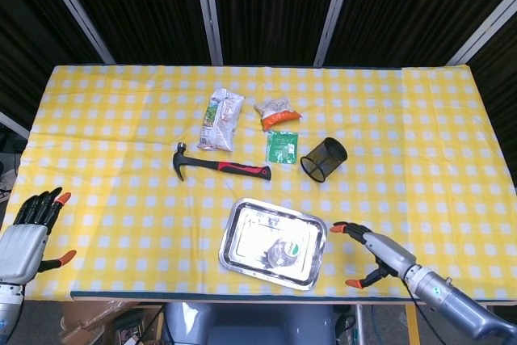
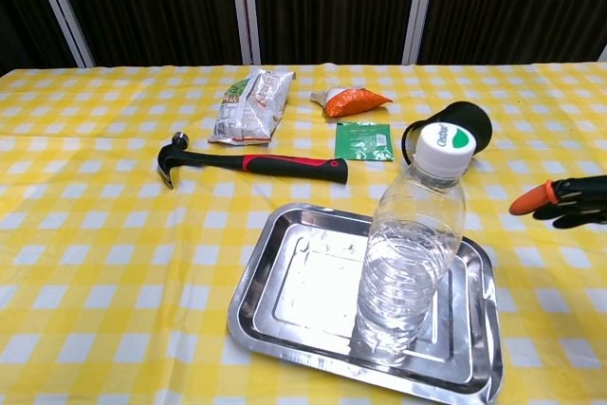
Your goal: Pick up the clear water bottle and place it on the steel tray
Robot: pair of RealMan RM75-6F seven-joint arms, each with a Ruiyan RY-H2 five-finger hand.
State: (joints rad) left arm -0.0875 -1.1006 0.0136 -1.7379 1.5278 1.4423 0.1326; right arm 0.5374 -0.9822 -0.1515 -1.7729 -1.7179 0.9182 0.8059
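Observation:
The clear water bottle (image 2: 410, 253) with a white and green cap stands upright in the right half of the steel tray (image 2: 294, 286); from above, the bottle (image 1: 286, 251) shows inside the tray (image 1: 250, 228). My right hand (image 1: 373, 251) is open to the right of the tray, off the bottle, with its orange fingertips (image 2: 527, 198) spread at the chest view's right edge. My left hand (image 1: 26, 232) is open at the table's front left corner, far from the tray.
Behind the tray lie a red-handled hammer (image 1: 220, 166), a snack bag (image 1: 220, 119), an orange packet (image 1: 277, 112), a green sachet (image 1: 282, 147) and a black mesh cup (image 1: 323, 158) on its side. The yellow checked cloth (image 1: 121, 119) covers the table.

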